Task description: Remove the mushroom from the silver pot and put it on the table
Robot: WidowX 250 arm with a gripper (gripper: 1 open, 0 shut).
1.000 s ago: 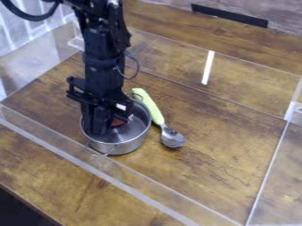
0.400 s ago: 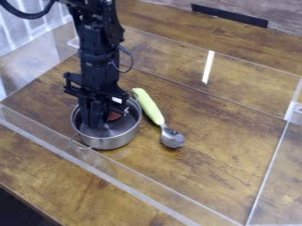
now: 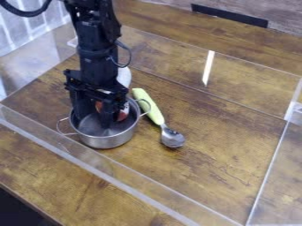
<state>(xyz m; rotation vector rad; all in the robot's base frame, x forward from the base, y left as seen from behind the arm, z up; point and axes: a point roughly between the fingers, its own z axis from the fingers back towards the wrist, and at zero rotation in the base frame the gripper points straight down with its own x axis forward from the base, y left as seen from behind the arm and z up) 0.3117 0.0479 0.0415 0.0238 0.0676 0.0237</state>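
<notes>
Bench [image 3: 224, 132]: dark wood planks, clear wall panels | Arm: black, upright, pointing down into pot at left | Silver pot [image 3: 104, 134]: on bench, near-left | Spoon [image 3: 154, 113]: yellow-green handle, just right of pot | Jaws [image 3: 101, 110]: spread, inside pot | Mushroom [image 3: 118, 112]: reddish cap, in pot, beside jaws; contact unclear

One silver pot [image 3: 104, 131], one mushroom [image 3: 117, 111] as far as the arm lets me see, one yellow-green-handled spoon [image 3: 154, 113], one table [image 3: 213, 124].
</notes>
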